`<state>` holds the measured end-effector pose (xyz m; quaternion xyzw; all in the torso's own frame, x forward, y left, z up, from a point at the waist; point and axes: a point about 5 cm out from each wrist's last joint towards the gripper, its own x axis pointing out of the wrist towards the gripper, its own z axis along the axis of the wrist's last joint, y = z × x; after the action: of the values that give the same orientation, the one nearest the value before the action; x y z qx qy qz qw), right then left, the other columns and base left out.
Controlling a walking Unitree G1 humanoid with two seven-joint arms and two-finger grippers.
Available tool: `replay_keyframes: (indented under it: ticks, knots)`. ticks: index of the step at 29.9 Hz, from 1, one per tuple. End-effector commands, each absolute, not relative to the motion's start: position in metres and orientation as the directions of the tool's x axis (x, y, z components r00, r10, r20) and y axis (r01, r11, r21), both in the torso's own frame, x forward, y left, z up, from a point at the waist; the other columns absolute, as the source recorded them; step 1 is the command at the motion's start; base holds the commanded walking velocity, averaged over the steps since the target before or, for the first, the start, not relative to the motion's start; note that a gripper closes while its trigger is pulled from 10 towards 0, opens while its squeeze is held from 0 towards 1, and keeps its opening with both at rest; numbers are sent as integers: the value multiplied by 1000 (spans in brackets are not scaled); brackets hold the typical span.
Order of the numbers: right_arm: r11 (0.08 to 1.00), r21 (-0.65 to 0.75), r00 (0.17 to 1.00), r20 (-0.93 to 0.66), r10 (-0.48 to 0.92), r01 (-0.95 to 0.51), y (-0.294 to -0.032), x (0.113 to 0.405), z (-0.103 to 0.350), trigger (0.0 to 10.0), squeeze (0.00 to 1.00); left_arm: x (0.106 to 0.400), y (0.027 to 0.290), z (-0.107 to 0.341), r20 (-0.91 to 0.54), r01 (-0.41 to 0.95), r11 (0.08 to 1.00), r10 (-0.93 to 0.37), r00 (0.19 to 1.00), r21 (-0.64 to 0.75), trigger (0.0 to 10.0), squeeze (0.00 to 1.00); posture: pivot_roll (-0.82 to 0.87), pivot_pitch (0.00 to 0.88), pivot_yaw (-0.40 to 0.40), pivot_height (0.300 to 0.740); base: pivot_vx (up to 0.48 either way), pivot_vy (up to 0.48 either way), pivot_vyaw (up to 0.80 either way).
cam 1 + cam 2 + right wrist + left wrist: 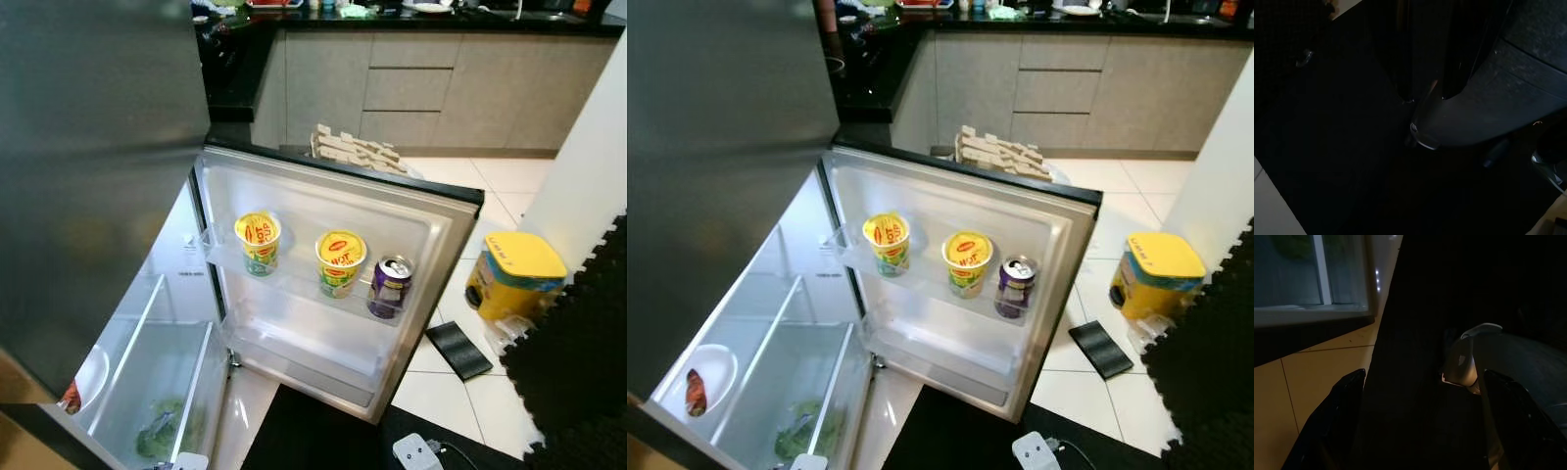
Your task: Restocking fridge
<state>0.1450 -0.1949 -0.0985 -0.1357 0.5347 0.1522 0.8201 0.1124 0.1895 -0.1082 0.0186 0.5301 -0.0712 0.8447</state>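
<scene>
The left pincer (1420, 426) hung spread and empty above the dark floor mat; for the right pincer I could not tell. The fridge door shelf (294, 294) already held two noodle cups (258, 242) and a purple can (390, 286), so restocking seemed partly done.

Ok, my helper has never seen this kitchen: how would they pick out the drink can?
Find the open fridge door and its middle shelf. Three items stand in a row there; the can is nearest the door's outer edge, purple metal with a silver top, beside two yellow noodle cups.
</scene>
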Motion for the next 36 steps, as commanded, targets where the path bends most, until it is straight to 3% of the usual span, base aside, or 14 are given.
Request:
replay_keyframes:
  ticks: [1, 7, 17, 36]
  knots:
    - [915, -66, 382, -919, 100, -398, -197, 144, -98, 10000, 0, 112, 189, -108, -898, 140, 989, -101, 428, -44, 10000, 0, -23, 0, -21, 740, 0, 0, 775]
    - [916, -70, 394, -914, 100, -396, -198, 147, -97, 10000, 0, 113, 190, -108, -897, 147, 988, -102, 429, -42, 10000, 0, -22, 0, -22, 740, 0, 0, 773]
    - [919, -97, 411, -909, 75, -382, -199, 149, -97, 10000, 0, 115, 191, -107, -892, 130, 990, -99, 440, -46, 10000, 0, -24, 0, -18, 740, 0, -327, 0]
    - [925, -78, 406, -910, 86, -372, -197, 147, -98, 10000, 0, 115, 187, -108, -892, 133, 990, -107, 440, -54, 10000, 0, -27, 0, -21, 740, 0, 0, 0]
